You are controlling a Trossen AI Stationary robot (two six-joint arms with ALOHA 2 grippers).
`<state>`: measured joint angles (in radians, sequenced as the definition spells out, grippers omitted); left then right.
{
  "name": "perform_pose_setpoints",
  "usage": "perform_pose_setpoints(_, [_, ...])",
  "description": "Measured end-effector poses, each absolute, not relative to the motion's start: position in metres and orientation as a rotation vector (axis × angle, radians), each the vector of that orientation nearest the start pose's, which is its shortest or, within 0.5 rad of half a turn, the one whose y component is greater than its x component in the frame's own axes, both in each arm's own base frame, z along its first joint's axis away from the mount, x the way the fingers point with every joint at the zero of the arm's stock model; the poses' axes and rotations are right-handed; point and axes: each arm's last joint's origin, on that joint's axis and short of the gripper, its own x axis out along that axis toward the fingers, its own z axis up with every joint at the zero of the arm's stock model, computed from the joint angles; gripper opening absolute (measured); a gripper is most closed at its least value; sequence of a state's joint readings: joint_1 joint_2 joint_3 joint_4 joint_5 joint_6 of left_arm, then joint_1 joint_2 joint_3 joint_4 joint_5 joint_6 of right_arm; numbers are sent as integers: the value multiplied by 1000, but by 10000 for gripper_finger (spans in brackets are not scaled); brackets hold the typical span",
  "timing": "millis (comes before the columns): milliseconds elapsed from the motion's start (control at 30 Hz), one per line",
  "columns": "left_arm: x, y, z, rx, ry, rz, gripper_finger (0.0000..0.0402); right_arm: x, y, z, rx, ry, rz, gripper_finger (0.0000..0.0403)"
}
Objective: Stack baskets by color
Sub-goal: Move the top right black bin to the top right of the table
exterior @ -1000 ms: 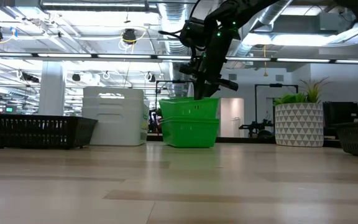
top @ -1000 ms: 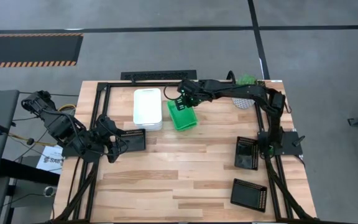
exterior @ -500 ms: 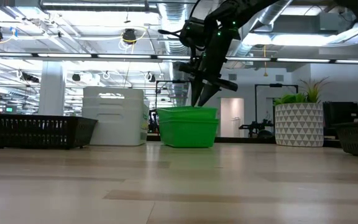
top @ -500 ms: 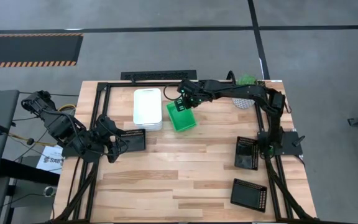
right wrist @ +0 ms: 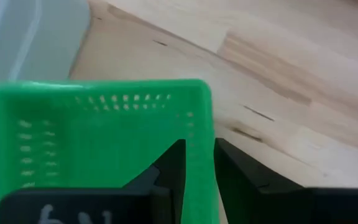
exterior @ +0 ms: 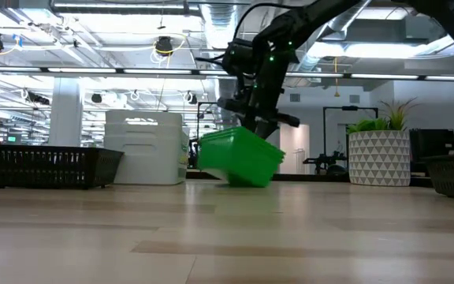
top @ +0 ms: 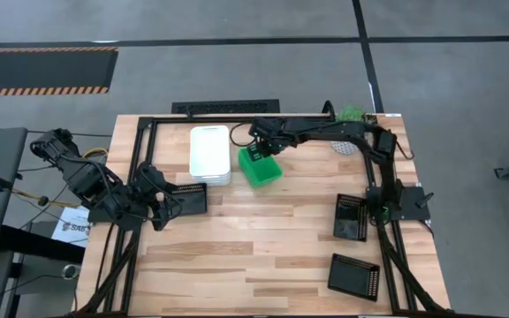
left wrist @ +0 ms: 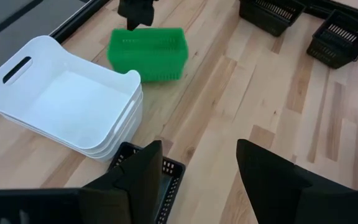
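A stack of green baskets stands tipped at the table's far middle, its left side raised. My right gripper comes down on its far end, open, with its fingers astride the end wall. A stack of white baskets rests flat on the table just to the left. One black basket lies under my left gripper, which hangs open above it at the left. Two more black baskets sit at the right. My right gripper has one finger inside the top green basket and the other outside, with the end wall's rim between them. It comes steeply from above. The stack sits tilted under it, one lower edge on the table; whether the fingers press the wall, I cannot tell.
A small potted plant stands at the far right corner. Black frame rails run along the table's edges. The near middle of the table is bare wood.
The upper green basket has sunk down into the one below it. My right gripper has then gone down, and the green stack has tipped, its left side rising off the table.
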<state>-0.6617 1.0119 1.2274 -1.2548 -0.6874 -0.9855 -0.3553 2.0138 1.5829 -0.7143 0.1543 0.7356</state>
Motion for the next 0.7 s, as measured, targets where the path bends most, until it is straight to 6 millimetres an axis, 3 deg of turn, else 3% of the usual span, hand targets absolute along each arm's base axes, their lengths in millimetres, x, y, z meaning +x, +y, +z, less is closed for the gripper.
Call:
perform_pose_setpoints(100, [131, -79, 361, -284, 692, 398, 195, 388, -149, 221, 744, 918, -848, 108])
perform_pose_setpoints(300, [131, -79, 361, -280, 692, 398, 195, 359, -130, 273, 711, 915, -814, 108])
perform_pose_setpoints(467, [132, -79, 361, -287, 690, 399, 195, 315, -86, 313, 683, 1034, -875, 108])
perform_pose_setpoints(700, [132, -79, 361, -285, 685, 403, 195, 271, -15, 330, 620, 1152, -1137, 108])
